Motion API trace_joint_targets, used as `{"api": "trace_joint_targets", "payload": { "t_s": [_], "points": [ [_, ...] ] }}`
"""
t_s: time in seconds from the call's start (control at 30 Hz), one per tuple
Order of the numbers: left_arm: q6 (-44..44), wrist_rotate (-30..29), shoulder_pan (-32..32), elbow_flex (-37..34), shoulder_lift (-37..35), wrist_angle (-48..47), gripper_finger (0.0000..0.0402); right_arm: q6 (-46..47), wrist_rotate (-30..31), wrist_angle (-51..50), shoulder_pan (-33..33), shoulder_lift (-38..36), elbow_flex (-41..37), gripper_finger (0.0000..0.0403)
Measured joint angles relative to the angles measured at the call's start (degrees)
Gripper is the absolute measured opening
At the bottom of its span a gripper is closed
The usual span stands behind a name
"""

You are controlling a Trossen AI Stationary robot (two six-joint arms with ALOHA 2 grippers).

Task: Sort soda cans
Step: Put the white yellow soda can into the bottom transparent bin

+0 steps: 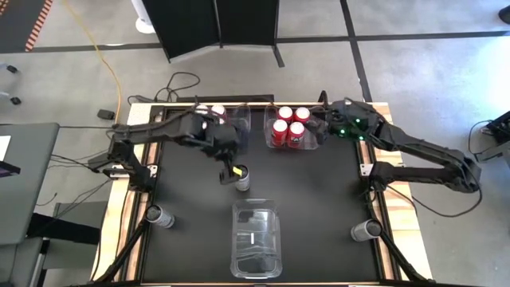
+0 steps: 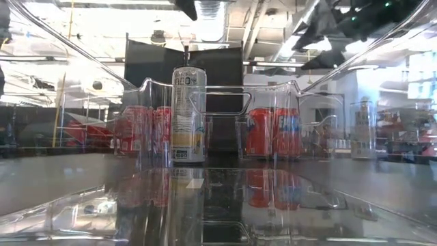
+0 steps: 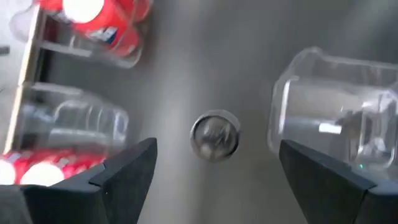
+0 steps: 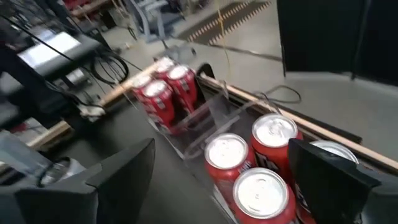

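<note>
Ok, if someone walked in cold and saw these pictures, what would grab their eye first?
Probably the lone silver can standing upright mid-table, with the left gripper open right above it. Next, the four red cans packed in a clear bin at the far edge, where the right gripper hovers open.

Lighting's bright and even from overhead, barely any shadows on the black table (image 1: 319, 199). Low view gets heavy glare and reflections through the clear bin (image 2: 82, 198), ceiling lights blown out. Both wrist views are motion-blurred, edges soft
</note>
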Motion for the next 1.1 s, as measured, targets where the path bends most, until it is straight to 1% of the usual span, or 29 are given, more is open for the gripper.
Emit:
{"api": "trace_joint_targets", "payload": {
  "t_s": [0.1,0.2,0.27,0.37,0.5,0.77,0.97,1.1],
  "points": [
    [-1.1,0.0,-1.4,-6.0,0.0,7.2,0.0334,0.3,0.0,0.7,1.1,-1.8,0.0,0.0378],
    [-1.7,0.0,-1.8,-11.6,0.1,12.4,0.0334,1.1,-0.2,0.8,2.5,-2.2,0.0,0.0378],
    [-2.3,0.0,-1.8,-14.4,0.1,14.6,0.0334,1.2,-0.2,0.1,3.7,-2.3,0.0,0.0378],
    [-2.7,0.7,-1.4,-17.5,0.1,15.2,0.0335,1.5,-0.2,-0.3,5.6,-2.3,0.0,0.0378],
    [-4.0,2.3,-0.6,-20.9,0.0,15.8,0.0347,1.6,-0.2,-1.8,7.5,-2.3,0.0,0.0378],
    [-4.2,2.4,0.9,-25.7,0.0,19.7,0.0396,1.8,-0.2,-2.4,9.1,-2.3,0.0,0.0378],
    [-6.1,1.7,2.0,-27.8,0.1,22.1,0.0390,2.1,-0.2,-2.8,9.1,-2.3,0.0,0.0378],
    [-7.3,1.6,2.4,-29.1,0.0,22.4,0.0364,2.7,-0.2,-2.8,9.1,-2.3,0.0,0.0378]
  ]
}}
